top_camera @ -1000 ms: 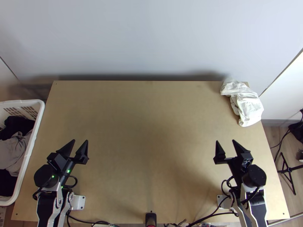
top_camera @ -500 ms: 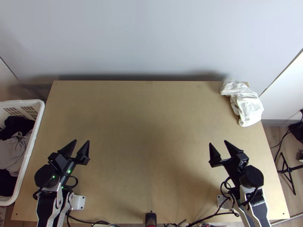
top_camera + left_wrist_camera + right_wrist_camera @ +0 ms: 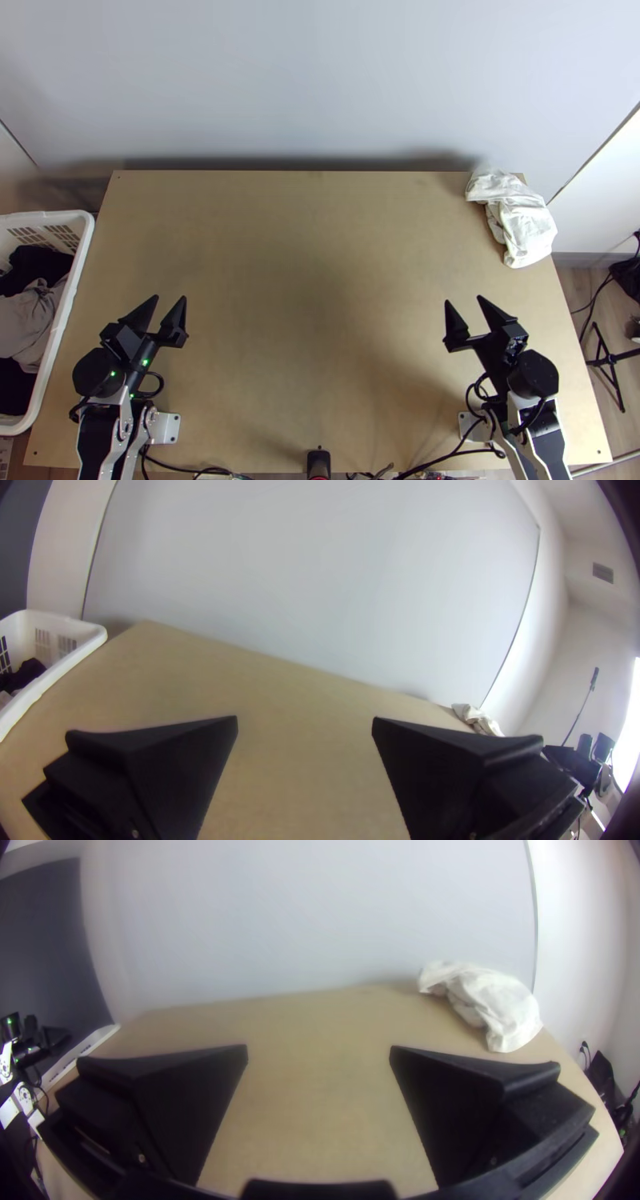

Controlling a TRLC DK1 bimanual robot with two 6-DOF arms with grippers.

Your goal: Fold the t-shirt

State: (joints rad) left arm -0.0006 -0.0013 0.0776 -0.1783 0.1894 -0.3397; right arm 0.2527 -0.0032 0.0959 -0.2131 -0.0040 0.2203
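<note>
The cloth (image 3: 522, 222) lies bunched at the far right corner of the counter (image 3: 320, 320). My left end effector (image 3: 170, 298) and right end effector (image 3: 464, 300), both released and empty, hang above its near left and near right. A basket (image 3: 86, 240) stands beside its left edge.
</note>
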